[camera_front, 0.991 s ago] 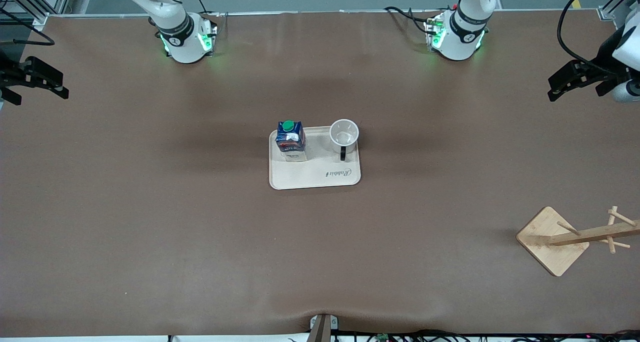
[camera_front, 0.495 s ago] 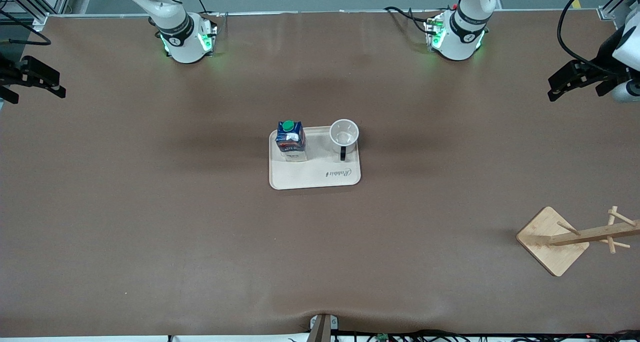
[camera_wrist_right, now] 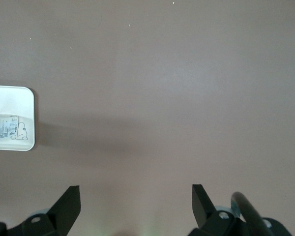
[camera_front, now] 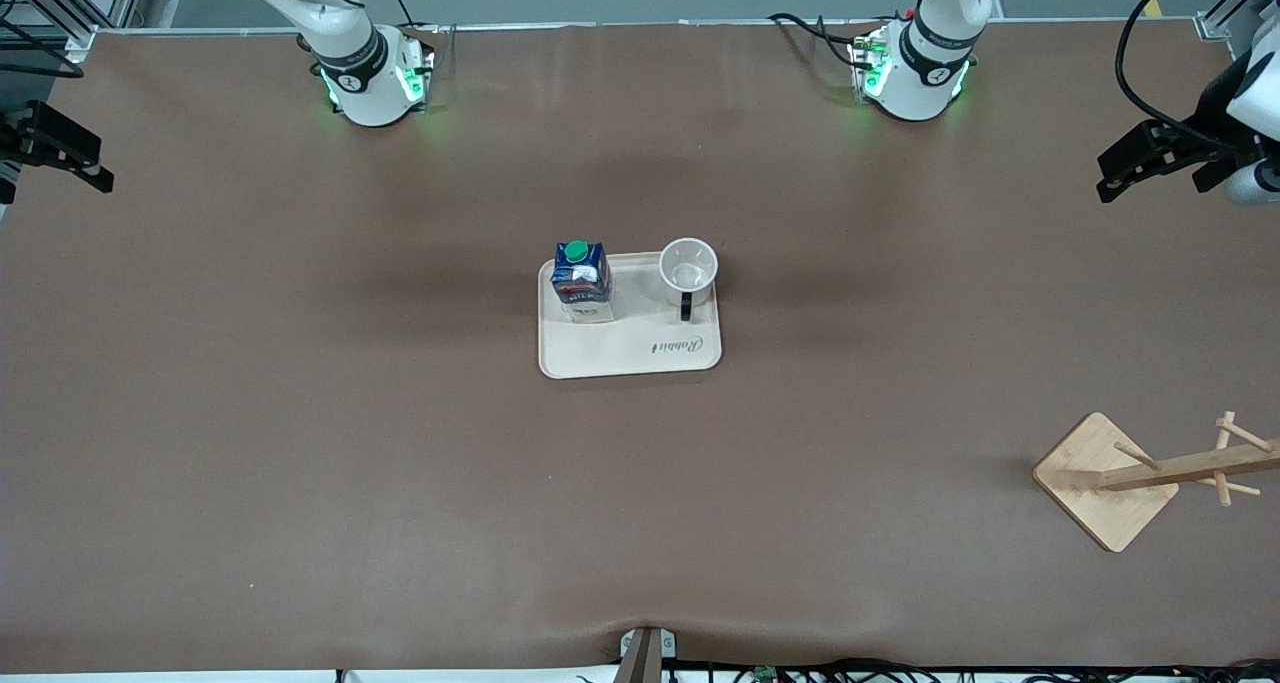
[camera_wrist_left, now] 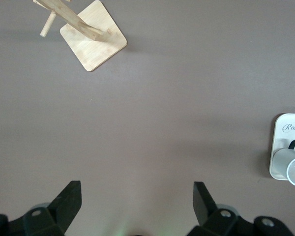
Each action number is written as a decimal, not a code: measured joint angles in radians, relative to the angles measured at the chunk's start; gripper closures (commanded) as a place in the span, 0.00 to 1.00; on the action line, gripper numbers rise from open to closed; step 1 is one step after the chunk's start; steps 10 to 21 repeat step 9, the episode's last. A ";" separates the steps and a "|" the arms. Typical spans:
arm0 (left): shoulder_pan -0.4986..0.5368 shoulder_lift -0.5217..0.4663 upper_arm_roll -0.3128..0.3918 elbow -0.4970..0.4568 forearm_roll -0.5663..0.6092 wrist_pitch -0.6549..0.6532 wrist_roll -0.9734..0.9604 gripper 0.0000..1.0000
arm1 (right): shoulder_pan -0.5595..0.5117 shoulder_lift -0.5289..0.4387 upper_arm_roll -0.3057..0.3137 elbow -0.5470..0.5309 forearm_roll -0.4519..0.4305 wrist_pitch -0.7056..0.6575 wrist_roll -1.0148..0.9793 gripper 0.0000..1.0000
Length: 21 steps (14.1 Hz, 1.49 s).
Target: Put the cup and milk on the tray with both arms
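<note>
The cream tray [camera_front: 630, 358] lies mid-table. The dark blue milk [camera_front: 581, 278] with its green cap stands upright on it toward the right arm's end. The white cup [camera_front: 688, 268] with its black handle stands upright on it toward the left arm's end. My left gripper [camera_front: 1102, 176] is open and empty, up over the left arm's end of the table. My right gripper [camera_front: 100, 168] is open and empty over the right arm's end. The left wrist view shows the left gripper [camera_wrist_left: 136, 196], the cup [camera_wrist_left: 292, 164] and the tray [camera_wrist_left: 285, 129]. The right wrist view shows the right gripper [camera_wrist_right: 135, 196], the tray [camera_wrist_right: 12, 96] and the milk [camera_wrist_right: 5, 128].
A wooden stand with pegs on a square base [camera_front: 1105, 483] stands upright near the left arm's end, nearer the front camera than the tray; it also shows in the left wrist view [camera_wrist_left: 93, 42]. Brown cloth covers the table.
My right gripper has drawn farther out toward the right arm's end of the table. The left gripper has barely moved. Cup, milk and tray have not moved.
</note>
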 measured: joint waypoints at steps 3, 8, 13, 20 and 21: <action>0.000 0.000 0.000 0.008 0.000 0.001 0.000 0.00 | 0.000 0.013 0.000 0.000 0.000 0.008 0.000 0.00; 0.000 0.002 0.000 0.020 0.000 0.001 0.000 0.00 | 0.000 0.018 0.000 0.005 0.000 0.010 0.000 0.00; -0.001 0.002 0.000 0.021 0.000 0.001 0.000 0.00 | 0.000 0.019 0.001 0.005 0.000 0.010 0.000 0.00; -0.001 0.002 0.000 0.021 0.000 0.001 0.000 0.00 | 0.000 0.019 0.001 0.005 0.000 0.010 0.000 0.00; -0.001 0.002 0.000 0.021 0.000 0.001 0.000 0.00 | 0.000 0.019 0.001 0.005 0.000 0.010 0.000 0.00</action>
